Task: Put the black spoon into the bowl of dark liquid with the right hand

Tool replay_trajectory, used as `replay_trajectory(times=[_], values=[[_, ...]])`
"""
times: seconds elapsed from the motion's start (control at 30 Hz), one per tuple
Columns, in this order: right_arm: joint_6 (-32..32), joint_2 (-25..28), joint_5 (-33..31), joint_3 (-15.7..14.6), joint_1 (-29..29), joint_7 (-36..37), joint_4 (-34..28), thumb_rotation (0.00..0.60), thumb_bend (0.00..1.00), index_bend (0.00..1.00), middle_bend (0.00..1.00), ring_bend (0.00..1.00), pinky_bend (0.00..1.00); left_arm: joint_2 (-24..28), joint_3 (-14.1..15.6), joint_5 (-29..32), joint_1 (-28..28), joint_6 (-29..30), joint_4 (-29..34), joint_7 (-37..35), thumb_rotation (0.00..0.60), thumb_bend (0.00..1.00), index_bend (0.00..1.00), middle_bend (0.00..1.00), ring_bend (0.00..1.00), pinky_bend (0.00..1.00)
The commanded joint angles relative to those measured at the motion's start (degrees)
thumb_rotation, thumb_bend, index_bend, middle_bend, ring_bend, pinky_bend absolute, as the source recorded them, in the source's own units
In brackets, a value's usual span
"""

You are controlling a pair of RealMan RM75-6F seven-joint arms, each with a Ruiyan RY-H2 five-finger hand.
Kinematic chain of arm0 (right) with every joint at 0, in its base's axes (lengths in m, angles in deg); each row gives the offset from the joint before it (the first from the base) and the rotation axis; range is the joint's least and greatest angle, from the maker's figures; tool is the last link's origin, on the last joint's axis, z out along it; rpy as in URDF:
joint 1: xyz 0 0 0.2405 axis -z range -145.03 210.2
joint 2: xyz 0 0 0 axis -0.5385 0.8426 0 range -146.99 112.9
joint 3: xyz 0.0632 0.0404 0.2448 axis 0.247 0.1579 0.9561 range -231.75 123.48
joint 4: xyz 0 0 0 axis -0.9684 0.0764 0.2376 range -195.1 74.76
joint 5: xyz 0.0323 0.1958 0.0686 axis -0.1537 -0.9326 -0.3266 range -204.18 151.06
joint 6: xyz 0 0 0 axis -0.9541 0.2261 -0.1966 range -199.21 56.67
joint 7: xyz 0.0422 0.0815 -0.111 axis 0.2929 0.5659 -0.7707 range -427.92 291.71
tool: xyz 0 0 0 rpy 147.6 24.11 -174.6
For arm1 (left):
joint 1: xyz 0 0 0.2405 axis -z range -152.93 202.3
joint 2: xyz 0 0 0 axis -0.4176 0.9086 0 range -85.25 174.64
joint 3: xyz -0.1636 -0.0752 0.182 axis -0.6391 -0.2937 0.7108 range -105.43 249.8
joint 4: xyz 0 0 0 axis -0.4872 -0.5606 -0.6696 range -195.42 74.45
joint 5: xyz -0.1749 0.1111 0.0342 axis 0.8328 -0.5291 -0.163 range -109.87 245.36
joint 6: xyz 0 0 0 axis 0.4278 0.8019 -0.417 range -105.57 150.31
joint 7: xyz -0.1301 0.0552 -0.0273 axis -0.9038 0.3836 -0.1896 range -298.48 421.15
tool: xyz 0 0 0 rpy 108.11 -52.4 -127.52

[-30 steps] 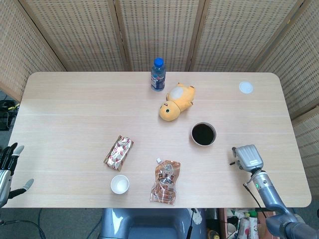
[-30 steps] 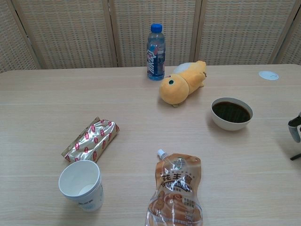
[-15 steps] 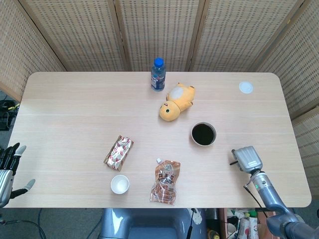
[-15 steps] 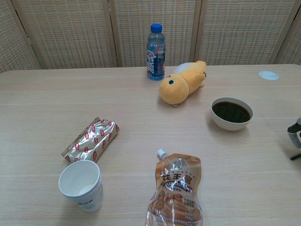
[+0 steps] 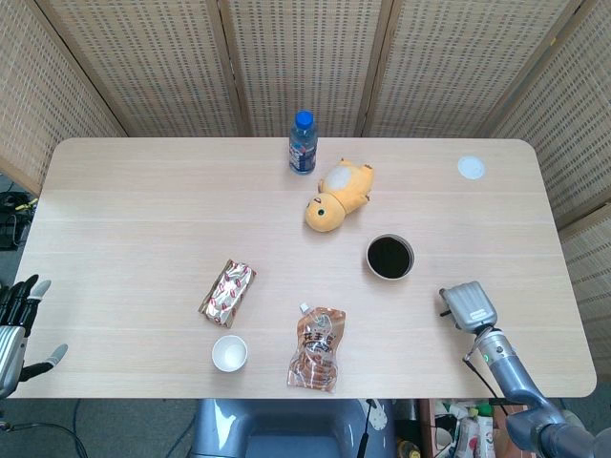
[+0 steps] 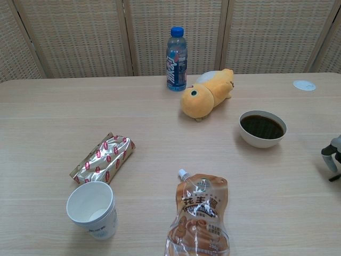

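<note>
The white bowl of dark liquid (image 5: 389, 257) (image 6: 262, 128) stands right of the table's middle. My right hand (image 5: 469, 305) hovers near the front right of the table, a short way in front and to the right of the bowl. The head view shows only its grey back, and its fingers are hidden. In the chest view only a grey fingertip (image 6: 330, 158) shows at the right edge. A thin dark streak (image 6: 335, 177) lies below it; I cannot tell whether that is the black spoon. My left hand (image 5: 17, 324) hangs off the table's front left corner, fingers spread and empty.
A yellow plush toy (image 5: 337, 194) and a blue-capped bottle (image 5: 303, 143) stand behind the bowl. Near the front lie a brown spouted pouch (image 5: 317, 349), a white paper cup (image 5: 229, 353) and a foil snack packet (image 5: 227, 292). A white disc (image 5: 471, 168) sits far right.
My right hand has drifted slightly toward the table's front edge and a little left. The left hand has kept its height. Nothing on the table has moved.
</note>
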Motion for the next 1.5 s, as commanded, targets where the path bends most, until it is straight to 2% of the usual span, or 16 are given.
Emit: replay_trajectory(times=[0.03,0.93,1.5], values=[[-0.14,-0.11,0.00,-0.07,0.12,0.00,0.16,0.600,0.49,0.56,0.85,0.88,0.98,0.01,0.05,-0.03,0.00,-0.06,0.02,-0.04,0.600,0.23,0.00,0.00,0.00,0.00],[-1.27,-1.19,0.40,0.58,-0.59,-1.72,0.24,0.600,0.50,0.57,0.85,0.88,0.98,-0.05,0.13,0.49,-0.54,0.15,-1.12,-1.49,0.600,0.23,0.00,0.00,0.00,0.00],[-1.82,-1.58,-0.57,0.78,-0.10,-3.12,-0.19,0.600,0.59,0.62,0.86,0.88,0.98,-0.24,0.37,0.34,-1.03,0.52,-2.20,-2.69,0.600,0.23,0.00,0.00,0.00,0.00]])
